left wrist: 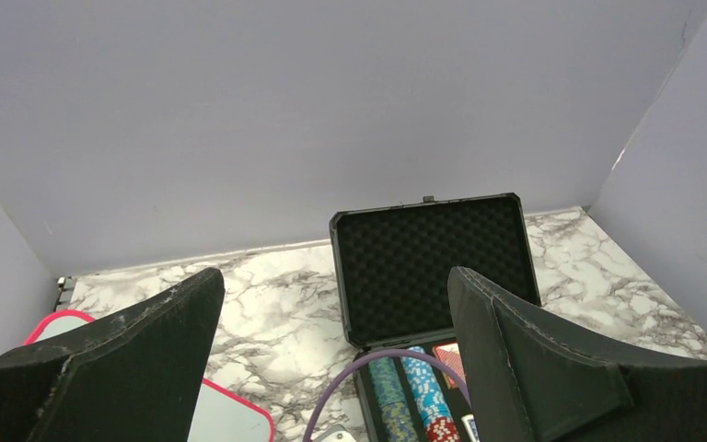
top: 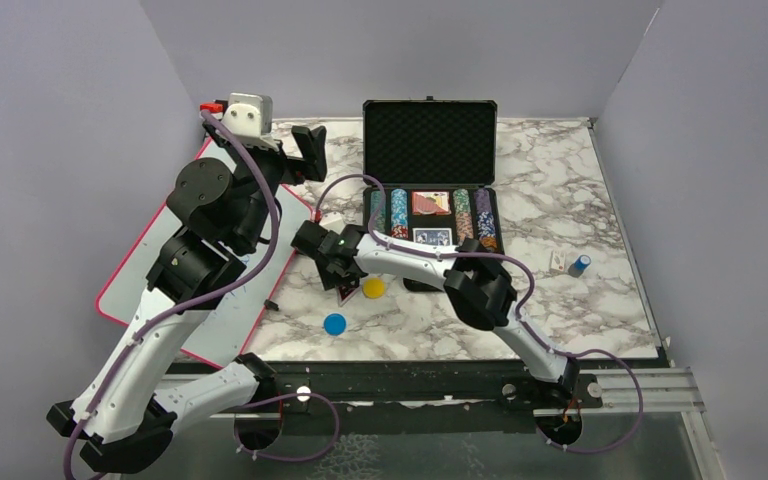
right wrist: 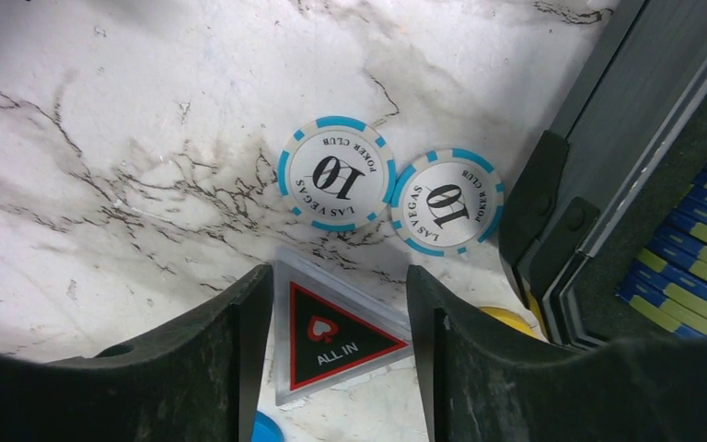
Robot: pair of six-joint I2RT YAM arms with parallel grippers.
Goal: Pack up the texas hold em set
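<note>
The black briefcase lies open at the back centre, its tray holding rows of poker chips, a red deck and a blue deck. My right gripper is low in front of the case's left corner. In the right wrist view its fingers touch both sides of a clear triangular "ALL IN" marker. Two white-and-blue "10" chips lie just beyond it. A yellow button and a blue button lie close by. My left gripper is open, empty, raised at the back left.
A red-edged whiteboard lies under the left arm. A small stack of blue chips and a small card-like piece sit on the marble right of the case. Grey walls enclose the table.
</note>
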